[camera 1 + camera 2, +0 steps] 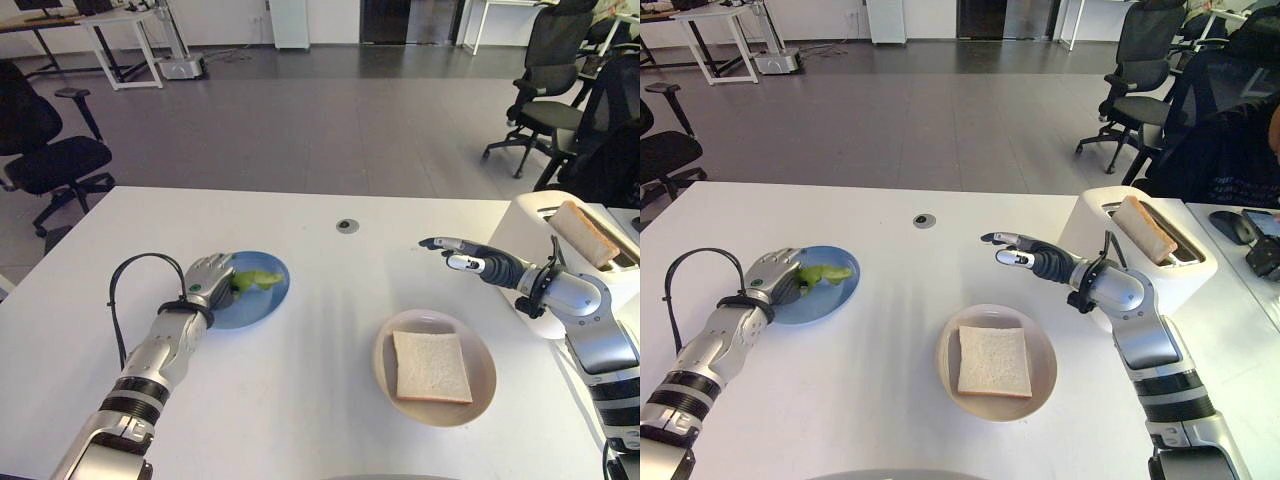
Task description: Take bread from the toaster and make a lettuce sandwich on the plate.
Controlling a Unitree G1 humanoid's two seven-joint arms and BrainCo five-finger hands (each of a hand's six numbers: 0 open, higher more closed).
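- Left hand (208, 280): low at the left rim of the blue plate (275, 297), palm down, touching the near end of the lettuce (258, 280). Cannot tell whether it grips the leaf or only rests against it.
- Black cable (117, 300) loops up from the left wrist and stands off the table (300, 420).
- Lettuce lies across the blue plate, pointing away from the left hand.
- Small round grommet (347, 226) is set in the table top, further back and near the middle.
- Beige plate (384, 345) sits right of centre, near the front edge. One slice of white bread (432, 366) lies flat in it.
- Right hand (468, 255): held above the table, fingers stretched wide and pointing left, holding nothing. It is beyond the beige plate and just left of the toaster (525, 235).
- White toaster stands at the right edge of the table. A second slice (585, 233) stands tilted in its slot.
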